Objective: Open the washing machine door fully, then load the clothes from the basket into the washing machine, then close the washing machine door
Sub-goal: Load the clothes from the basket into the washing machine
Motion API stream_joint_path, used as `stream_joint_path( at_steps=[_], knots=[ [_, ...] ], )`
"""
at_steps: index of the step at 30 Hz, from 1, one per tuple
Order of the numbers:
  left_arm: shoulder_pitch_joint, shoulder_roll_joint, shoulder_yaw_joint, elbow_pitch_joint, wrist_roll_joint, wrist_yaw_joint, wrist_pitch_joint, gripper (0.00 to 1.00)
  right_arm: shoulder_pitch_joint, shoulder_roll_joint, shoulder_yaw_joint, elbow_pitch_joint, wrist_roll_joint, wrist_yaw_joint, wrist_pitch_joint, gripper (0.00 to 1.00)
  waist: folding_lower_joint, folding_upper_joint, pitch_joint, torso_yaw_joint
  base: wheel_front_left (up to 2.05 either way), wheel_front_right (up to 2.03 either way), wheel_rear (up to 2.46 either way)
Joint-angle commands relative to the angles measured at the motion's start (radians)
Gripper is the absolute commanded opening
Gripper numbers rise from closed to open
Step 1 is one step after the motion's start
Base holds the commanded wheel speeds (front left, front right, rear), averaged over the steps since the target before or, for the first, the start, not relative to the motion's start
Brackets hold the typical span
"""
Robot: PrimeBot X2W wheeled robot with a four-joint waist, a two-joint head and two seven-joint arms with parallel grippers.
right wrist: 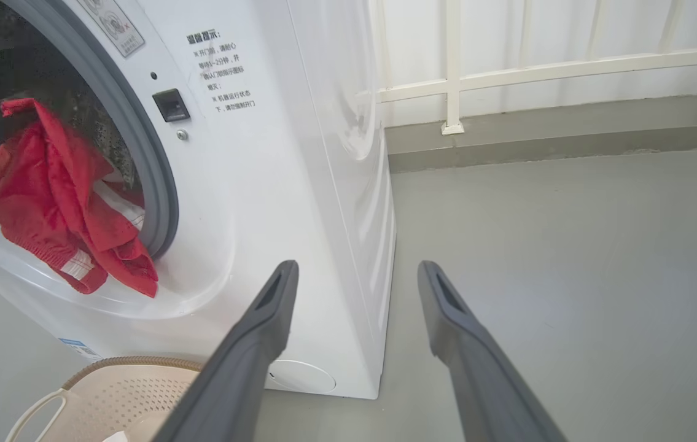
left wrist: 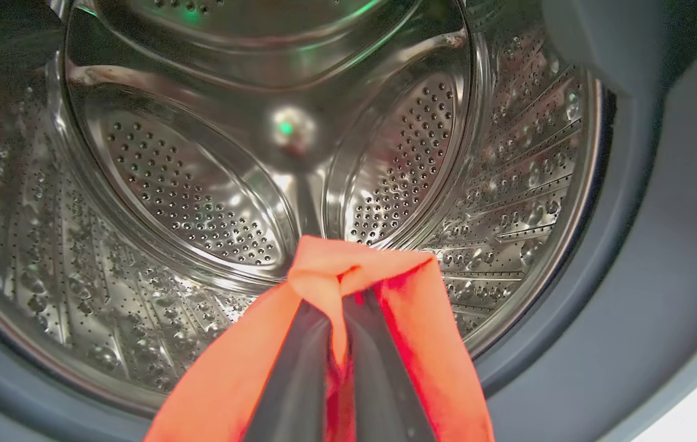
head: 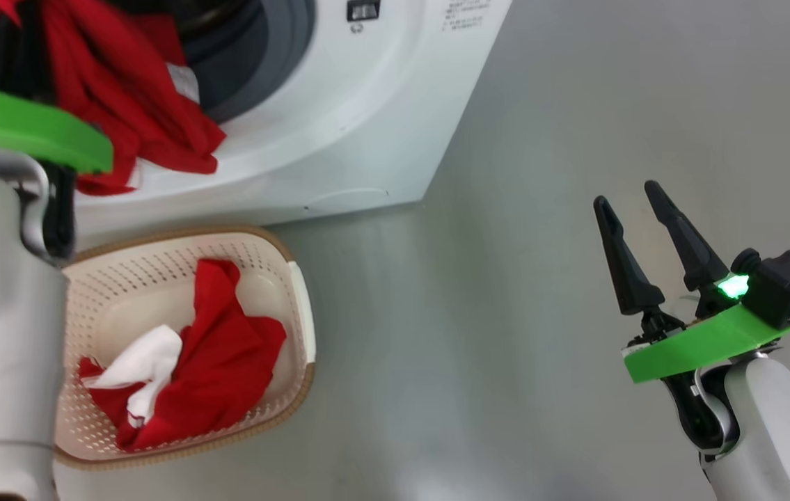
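Loading step in hand. Left end effector [left wrist: 336,310] clamped on bright red fabric garment [left wrist: 412,307] at mouth of white front-loading washing machine [head: 367,125], eleven o'clock. Right end effector [head: 628,195] spread apart. More red clothes [head: 227,362] in cream perforated basket [head: 301,299], seven o'clock. Next, probably: push deeper, release.

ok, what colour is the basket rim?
The basket rim is brown, woven-look; head view shows it best.

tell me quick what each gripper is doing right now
Left gripper: shut on a red garment, at the mouth of the drum.
Right gripper: open, empty, above the floor.
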Motion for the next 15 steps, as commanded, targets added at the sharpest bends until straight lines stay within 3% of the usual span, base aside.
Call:
stream_joint_path(
  at_steps=[1, 11, 15],
  knots=[
    [-0.054, 0.050, 0.019, 0.007, 0.008, -0.011, -0.014, 0.00, -0.006, 0.001, 0.016, -0.027, -0.009, 0.002, -0.005, 1.00, 0.0000, -0.0001, 0.059, -0.030, 0.00, 0.00, 0.00],
    [-0.246, 0.072, 0.020, 0.183, 0.016, -0.017, -0.020, 0.00, -0.032, 0.020, 0.006, -0.042, -0.015, 0.002, -0.005, 1.00, 0.0000, -0.0001, 0.152, -0.075, 0.00, 0.00, 0.00],
    [-0.305, 0.082, 0.020, 0.182, 0.039, -0.014, -0.021, 0.00, -0.040, 0.030, 0.006, -0.047, -0.016, 0.002, -0.005, 1.00, 0.0000, -0.0001, 0.181, -0.093, 0.00, 0.00, 0.00]
  ],
)
